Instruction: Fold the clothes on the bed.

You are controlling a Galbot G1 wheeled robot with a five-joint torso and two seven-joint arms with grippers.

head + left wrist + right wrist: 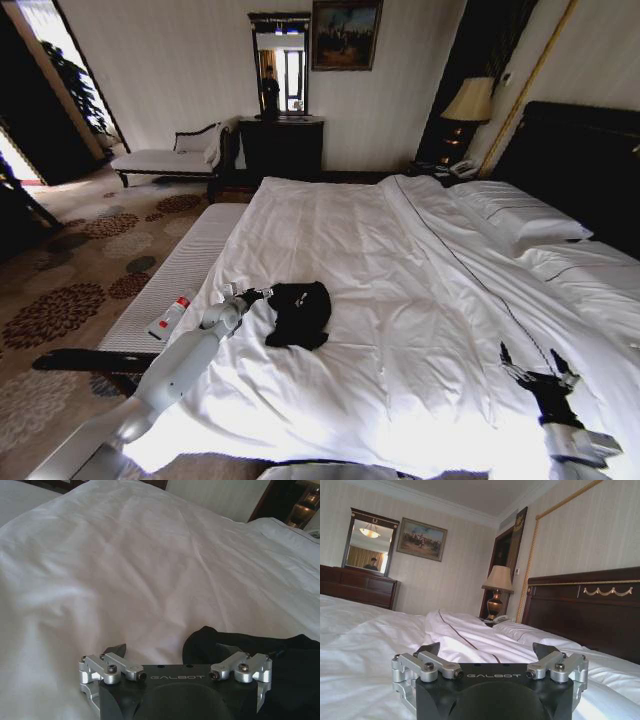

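Left gripper is at the far-left edge of the black clothes, its fingers spread apart. In the left wrist view one finger stands over bare sheet and the other is lost against the dark fabric, so I cannot tell if it already touches the cloth.

The clothes lie in a small crumpled heap on the white bed, toward its foot edge on the robot's left side, well apart from the pillows and the dark headboard. A small white print is visible in this heap.

I judge the garment to be light and very soft: it will sag and bunch, not keep any shape, and it may drag the smooth sheet a little when pulled. A good hold would be a thin outer edge or corner, such as a hem or a sleeve, pinched low against the duvet, so the piece can first be spread flat. To grab the thick middle would only lift a ball of cloth.

Right gripper rests on the duvet near the bed's near-right corner, fingers apart, holding nothing, far from the clothes. A white-cushioned bench runs along the foot edge of the bed.
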